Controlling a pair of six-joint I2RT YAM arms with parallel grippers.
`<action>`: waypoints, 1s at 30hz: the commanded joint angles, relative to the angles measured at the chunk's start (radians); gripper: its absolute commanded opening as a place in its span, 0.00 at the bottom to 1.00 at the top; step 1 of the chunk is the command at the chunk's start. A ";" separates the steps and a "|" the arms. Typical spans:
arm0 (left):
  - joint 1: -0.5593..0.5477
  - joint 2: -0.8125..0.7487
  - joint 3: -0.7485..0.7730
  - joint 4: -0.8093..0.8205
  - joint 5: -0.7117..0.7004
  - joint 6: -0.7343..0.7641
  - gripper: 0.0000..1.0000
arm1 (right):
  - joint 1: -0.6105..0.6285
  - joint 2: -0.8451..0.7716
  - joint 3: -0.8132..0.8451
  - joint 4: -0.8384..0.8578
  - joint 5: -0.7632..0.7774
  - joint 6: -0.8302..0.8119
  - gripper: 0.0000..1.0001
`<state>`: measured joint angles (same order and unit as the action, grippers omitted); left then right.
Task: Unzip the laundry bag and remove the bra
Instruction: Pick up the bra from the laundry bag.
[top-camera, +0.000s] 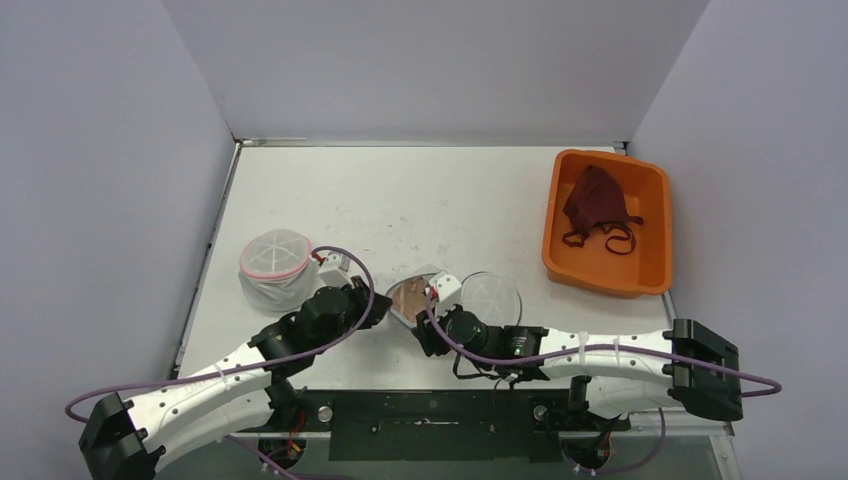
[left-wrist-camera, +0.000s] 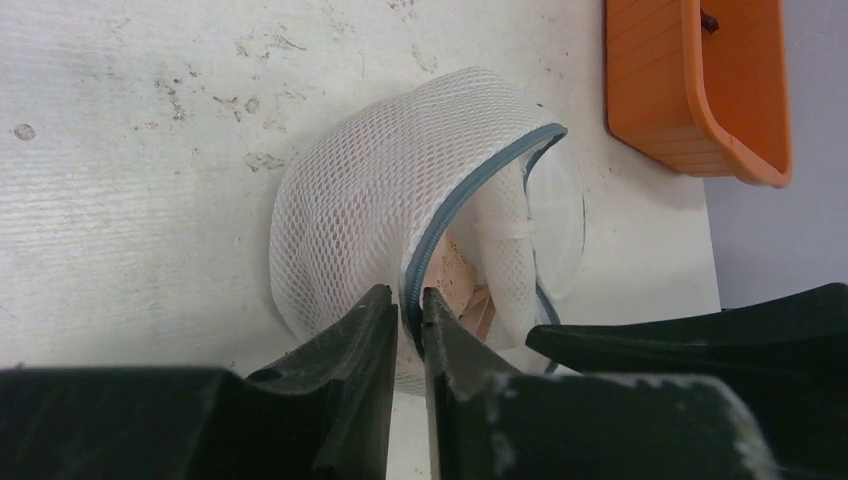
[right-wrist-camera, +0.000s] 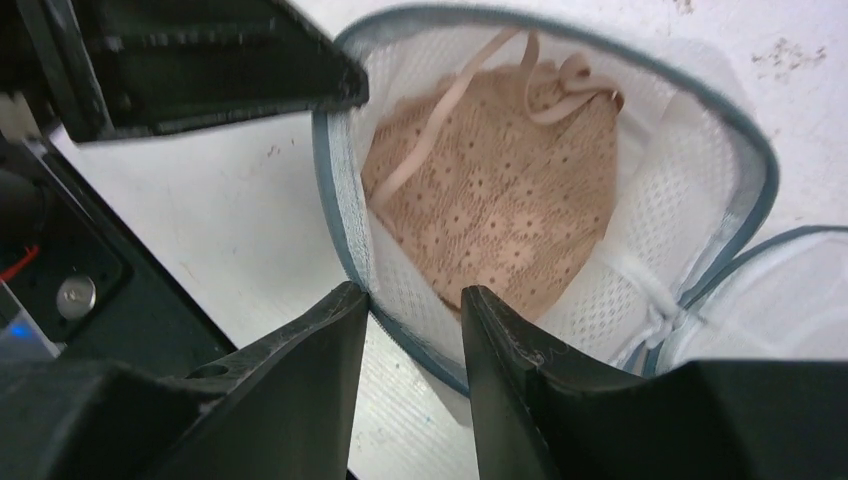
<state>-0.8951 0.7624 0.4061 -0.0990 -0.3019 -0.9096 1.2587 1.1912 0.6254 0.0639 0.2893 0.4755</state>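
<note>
1. The bag (left-wrist-camera: 350, 200) lies unzipped on the bench (top-camera: 400, 190), with the bra (right-wrist-camera: 500, 190) inside.
2. The left claw (left-wrist-camera: 408, 305) pinches the bag's zip edge, likely to hold it open.
3. The right claw (right-wrist-camera: 410, 300) is open across the near edge, ready to reach for the bra.

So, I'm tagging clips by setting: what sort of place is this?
Probably a robot lab cell: plain white walls box in a scuffed table, left arm and right arm bolted along its edge.
</note>
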 joint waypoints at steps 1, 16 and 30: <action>0.006 -0.029 0.001 0.017 0.033 0.005 0.20 | 0.085 0.015 -0.055 0.083 0.110 -0.010 0.41; 0.027 -0.036 -0.012 0.039 0.137 0.064 0.82 | 0.219 -0.018 -0.181 0.168 0.225 -0.001 0.55; 0.024 -0.001 0.077 -0.001 0.234 0.156 0.78 | 0.223 -0.007 -0.164 0.211 0.272 -0.023 0.68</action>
<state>-0.8749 0.7788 0.4046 -0.1032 -0.0963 -0.8032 1.4742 1.1984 0.4431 0.2012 0.5186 0.4637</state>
